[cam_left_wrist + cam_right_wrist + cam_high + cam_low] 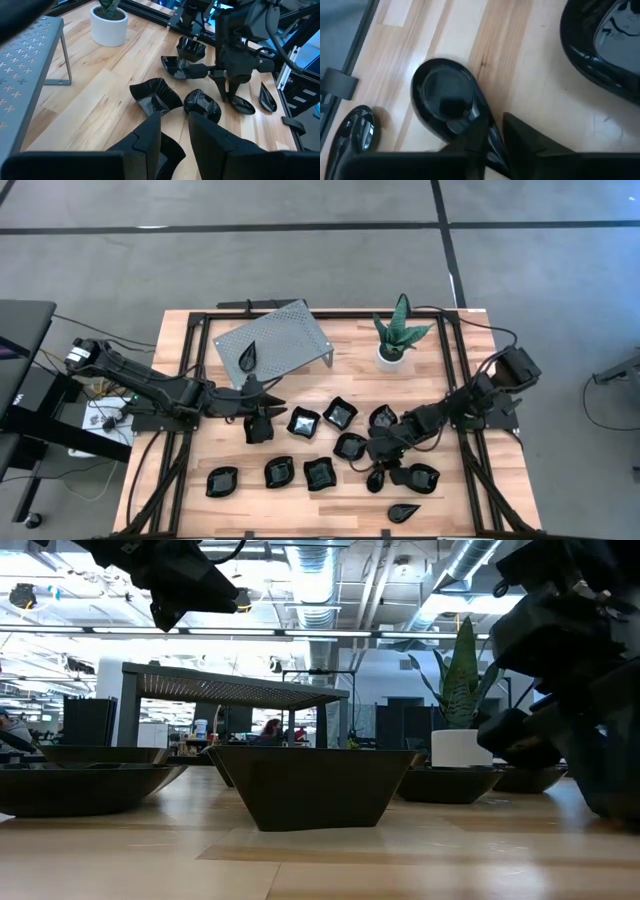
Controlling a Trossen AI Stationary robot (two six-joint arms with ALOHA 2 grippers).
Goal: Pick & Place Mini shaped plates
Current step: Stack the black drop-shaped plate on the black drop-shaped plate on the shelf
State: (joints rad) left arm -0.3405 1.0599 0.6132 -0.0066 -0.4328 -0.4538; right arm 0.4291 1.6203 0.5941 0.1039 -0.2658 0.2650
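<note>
Right gripper [378,470] is low over the table's right-front area, fingers pinched on the narrow tail of a teardrop plate [447,102]; the right wrist view shows the two dark fingers nearly together on that tail, the plate's bowl lying just ahead of the tips on the wood. The left wrist view gives the same grip from the side: right fingers pointing down onto the plate [245,104], which rests on the table. The high view alone shows the spread: other black mini plates [303,421] scattered left of and around the right gripper, one leaf-shaped plate [248,357] up on the grey perforated stand [290,332], and the potted plant [398,335] beyond the gripper. Left gripper [262,420] waits near table centre, fingers parted with a narrow gap and nothing between them, a squarish plate [155,95] just ahead. The low view shows plate rims in profile, with the stand, the plant and parts of the arms.
</note>
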